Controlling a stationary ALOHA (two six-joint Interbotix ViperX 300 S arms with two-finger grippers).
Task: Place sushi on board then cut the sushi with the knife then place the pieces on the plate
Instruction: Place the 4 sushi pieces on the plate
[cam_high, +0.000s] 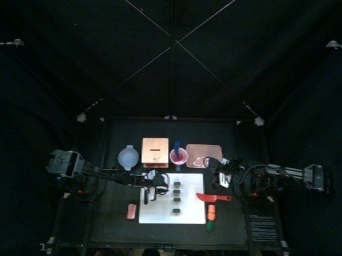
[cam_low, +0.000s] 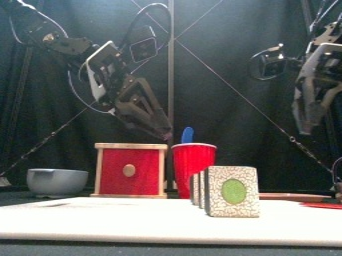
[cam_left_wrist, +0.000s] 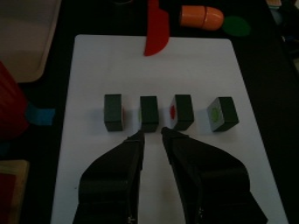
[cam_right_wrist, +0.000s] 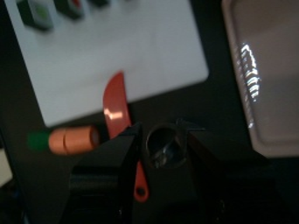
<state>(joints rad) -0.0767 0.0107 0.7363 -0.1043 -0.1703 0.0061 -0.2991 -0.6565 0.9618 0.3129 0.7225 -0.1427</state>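
Observation:
Four dark green sushi pieces (cam_left_wrist: 149, 112) stand apart in a row on the white board (cam_high: 187, 225); the nearest one shows its green centre (cam_low: 233, 192). My left gripper (cam_left_wrist: 155, 134) hovers to the left of the row with only a narrow gap between its empty jaws. A red toy knife (cam_right_wrist: 117, 107) lies flat at the board's right edge (cam_high: 211, 197). Above the knife's handle hangs my right gripper (cam_right_wrist: 152, 157), raised well off the table (cam_low: 315, 85), open and holding nothing. The pink plate (cam_high: 205, 155) sits behind the board on the right.
Behind the board stand a wooden box with a red drawer front (cam_low: 131, 170), a red cup (cam_low: 194, 170) holding a blue knife (cam_low: 187, 133), and a blue-grey bowl (cam_low: 56, 180). An orange toy with a green end (cam_high: 211, 213) lies right of the board. A small red toy (cam_high: 131, 210) lies on its left.

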